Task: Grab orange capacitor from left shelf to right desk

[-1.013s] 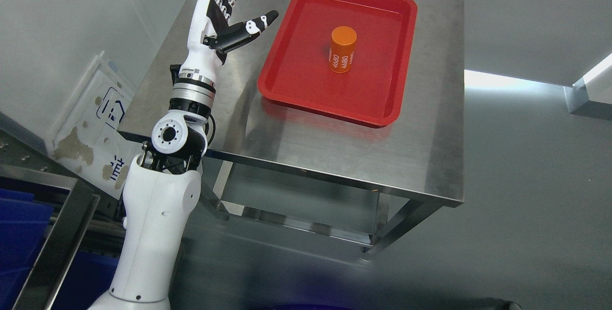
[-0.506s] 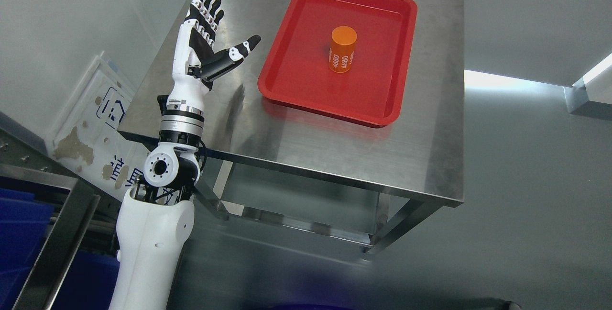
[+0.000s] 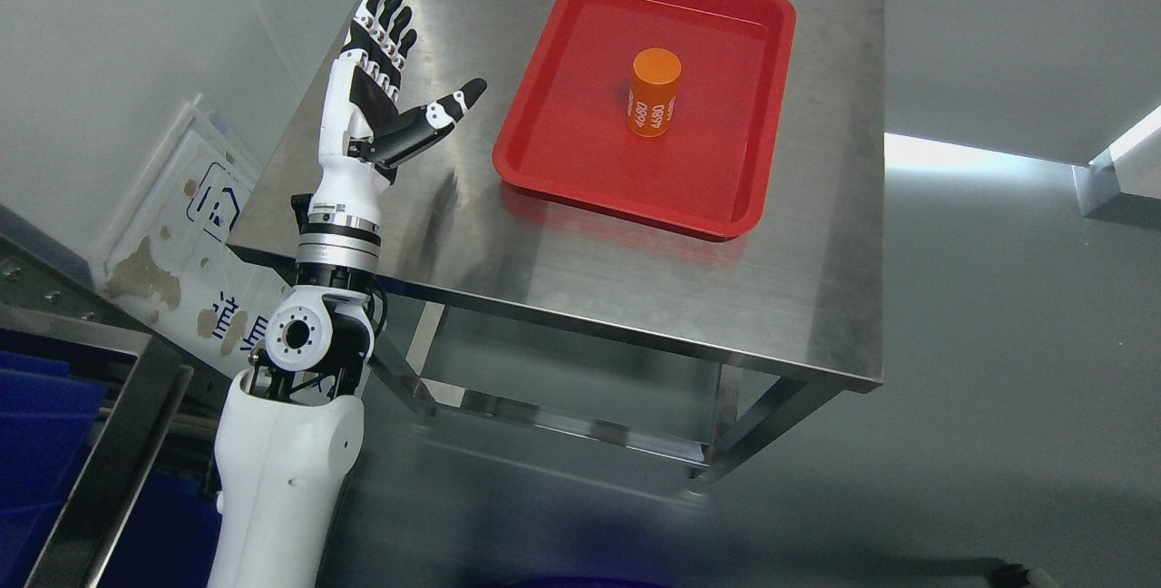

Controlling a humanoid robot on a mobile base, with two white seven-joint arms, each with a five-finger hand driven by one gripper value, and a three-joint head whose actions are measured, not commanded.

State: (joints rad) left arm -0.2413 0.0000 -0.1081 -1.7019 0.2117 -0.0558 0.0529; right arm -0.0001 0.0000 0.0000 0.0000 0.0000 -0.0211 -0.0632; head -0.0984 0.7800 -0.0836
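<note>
While standing upright and well apart from any hand, orange cylindrical capacitor (image 3: 655,91) with white print, resting inside red rectangular plastic tray (image 3: 553,143) on brushed stainless-steel desk (image 3: 635,270).

Head view: left hand (image 3: 381,89) raised over the desk's left edge, fingers straight and spread, thumb pointing toward the tray, holding nothing. Right hand absent from the picture. Blue bins (image 3: 36,443) and a metal shelf rail (image 3: 109,461) at lower left.

Compared with a second ago: left hand lower and further left, drawn away from the tray, arm pulled toward the lower left. Whole picture shifted very slightly, so some camera motion too. Capacitor unmoved in the tray. Judging from this, placement done, arm retreating, task near its end.
</note>
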